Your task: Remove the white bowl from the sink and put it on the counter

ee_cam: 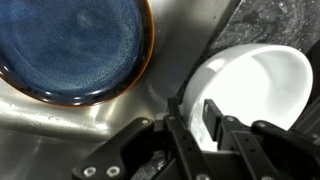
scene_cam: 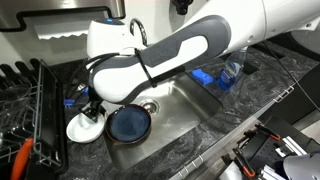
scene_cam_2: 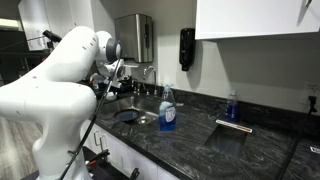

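- Gripper [ee_cam: 197, 112]: jaws opening around the white bowl [ee_cam: 258, 85] at its rim; what the bowl rests on is unclear.
- Dark plate [ee_cam: 70, 45] in the sink [ee_cam: 60, 135], cropped by the frame.
- Counter [ee_cam: 280, 20]: only a corner shows.

No text, brand, number or sign can be read in any view; the blue bottle [scene_cam_2: 167, 112] on the table [scene_cam_2: 200, 150] may carry a label, too small to make out; the white bowl [ee_cam: 255, 90] and the blue plate [ee_cam: 70, 45] show plain, unlettered surfaces in the wrist view.
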Motion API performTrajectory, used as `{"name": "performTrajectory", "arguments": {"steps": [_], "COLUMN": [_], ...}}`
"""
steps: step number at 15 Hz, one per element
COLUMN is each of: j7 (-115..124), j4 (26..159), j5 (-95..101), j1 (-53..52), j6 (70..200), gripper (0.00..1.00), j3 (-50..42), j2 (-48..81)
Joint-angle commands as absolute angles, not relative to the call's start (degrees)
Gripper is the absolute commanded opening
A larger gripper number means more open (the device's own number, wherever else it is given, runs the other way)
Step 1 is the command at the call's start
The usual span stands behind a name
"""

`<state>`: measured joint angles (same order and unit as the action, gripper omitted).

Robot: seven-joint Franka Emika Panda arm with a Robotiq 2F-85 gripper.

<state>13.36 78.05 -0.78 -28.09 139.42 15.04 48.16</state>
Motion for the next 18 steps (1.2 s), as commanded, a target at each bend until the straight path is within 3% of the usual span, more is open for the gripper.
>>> {"name": "performTrajectory", "arguments": {"steps": [1, 6, 18], "j7": [10.1, 11.3, 16.9], "j4": [74.6, 76.1, 83.0], "j5": [-2.0, -0.1, 3.8], "j1": [-28.0, -29.4, -28.7], "j6": [137.4, 136.0, 136.3], "gripper": [0.62, 0.97, 1.00], "j3": [15.6, 13.7, 12.6], "j2": [50.2, 48.3, 39.8]}}
